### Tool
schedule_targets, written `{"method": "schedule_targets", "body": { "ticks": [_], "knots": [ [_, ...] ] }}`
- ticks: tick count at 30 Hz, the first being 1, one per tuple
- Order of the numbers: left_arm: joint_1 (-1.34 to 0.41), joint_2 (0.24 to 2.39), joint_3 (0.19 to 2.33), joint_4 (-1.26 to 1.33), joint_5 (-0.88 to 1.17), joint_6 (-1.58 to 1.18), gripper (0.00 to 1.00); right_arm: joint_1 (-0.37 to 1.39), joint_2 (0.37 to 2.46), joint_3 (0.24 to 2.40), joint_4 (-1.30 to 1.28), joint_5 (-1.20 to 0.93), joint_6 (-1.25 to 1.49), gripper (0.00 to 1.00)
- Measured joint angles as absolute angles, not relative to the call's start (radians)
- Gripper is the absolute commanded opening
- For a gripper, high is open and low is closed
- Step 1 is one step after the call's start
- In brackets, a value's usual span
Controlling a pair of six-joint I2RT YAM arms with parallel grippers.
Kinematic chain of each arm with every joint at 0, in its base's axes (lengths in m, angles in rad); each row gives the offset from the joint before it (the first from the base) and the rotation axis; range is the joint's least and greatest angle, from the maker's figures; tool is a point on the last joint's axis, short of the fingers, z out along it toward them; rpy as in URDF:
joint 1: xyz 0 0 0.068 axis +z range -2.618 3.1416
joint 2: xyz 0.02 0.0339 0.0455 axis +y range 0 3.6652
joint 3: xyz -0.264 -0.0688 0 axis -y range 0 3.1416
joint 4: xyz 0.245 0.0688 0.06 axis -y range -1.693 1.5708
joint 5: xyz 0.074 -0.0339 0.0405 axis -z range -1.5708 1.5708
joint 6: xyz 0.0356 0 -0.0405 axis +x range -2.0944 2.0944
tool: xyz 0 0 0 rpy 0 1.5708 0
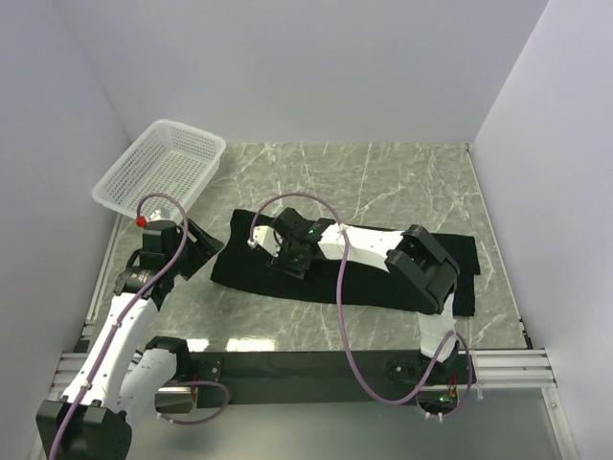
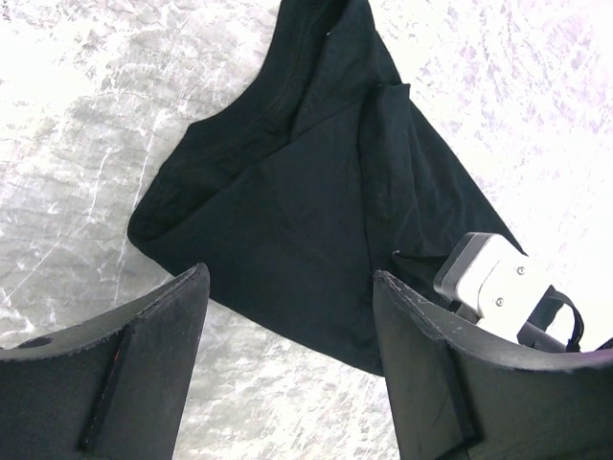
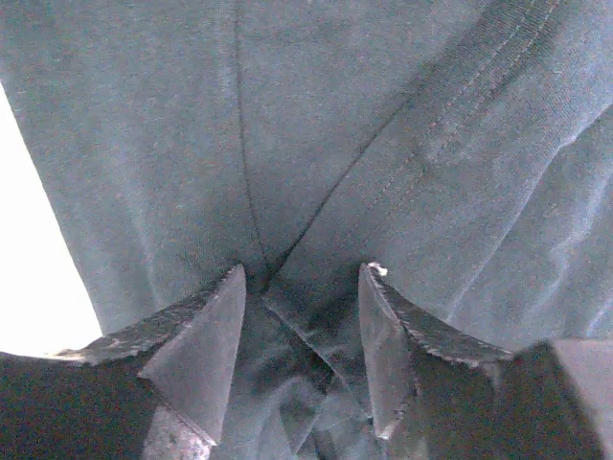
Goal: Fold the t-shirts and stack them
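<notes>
Black cloth stretched across the middle of the marble counter (image 1: 383,182): the t-shirt (image 1: 244,268) lay as a long, low band running from left to right, its sleeve and collar end bunched at the left and its layers sitting slightly offset at the right. Whether that offset edge was a second garment underneath could not be told. The right gripper (image 3: 302,273) was down on the shirt left of its middle, jaws partly apart, with both fingertips pressed into the fabric and a raised crease between them that was not yet pinched. The left gripper (image 2: 289,278) hovered just off the shirt's left end, spread wide and holding nothing. A white mesh basket (image 1: 110,201) stood at the far left, well apart from the shirt. By the look of it, the task was at an early to middle stage. The shirt seemed narrowed lengthwise, but the crosswise folds were not done, its left end was untidy, and no finished stack was visible anywhere.
</notes>
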State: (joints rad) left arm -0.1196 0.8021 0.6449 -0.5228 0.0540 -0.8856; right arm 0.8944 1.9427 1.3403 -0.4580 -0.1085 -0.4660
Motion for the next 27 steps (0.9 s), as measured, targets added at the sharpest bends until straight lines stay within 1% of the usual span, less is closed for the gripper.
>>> {"method": "schedule_targets", "body": {
  "ticks": [4, 6, 15, 23, 26, 27],
  "knots": [
    [-0.117, 0.802, 0.641, -0.525, 0.054, -0.885, 0.74, 0.894, 1.948, 1.340, -0.452, -0.088, -0.461, 0.42],
    [-0.117, 0.802, 0.641, -0.525, 0.054, -0.885, 0.74, 0.894, 1.948, 1.340, -0.445, -0.085, -0.462, 0.38],
    [-0.115, 0.801, 0.641, -0.525, 0.055, -0.885, 0.74, 0.868, 1.910, 1.335, -0.434, -0.076, -0.461, 0.35],
    [-0.114, 0.802, 0.640, -0.523, 0.055, -0.879, 0.74, 0.836, 1.878, 1.335, -0.434, -0.083, -0.456, 0.22],
    [-0.114, 0.802, 0.632, -0.522, 0.056, -0.878, 0.74, 0.817, 1.878, 1.335, -0.434, -0.091, -0.451, 0.10],
    [-0.114, 0.802, 0.628, -0.522, 0.056, -0.878, 0.74, 0.809, 1.878, 1.335, -0.434, -0.094, -0.448, 0.01]
  ]
}}
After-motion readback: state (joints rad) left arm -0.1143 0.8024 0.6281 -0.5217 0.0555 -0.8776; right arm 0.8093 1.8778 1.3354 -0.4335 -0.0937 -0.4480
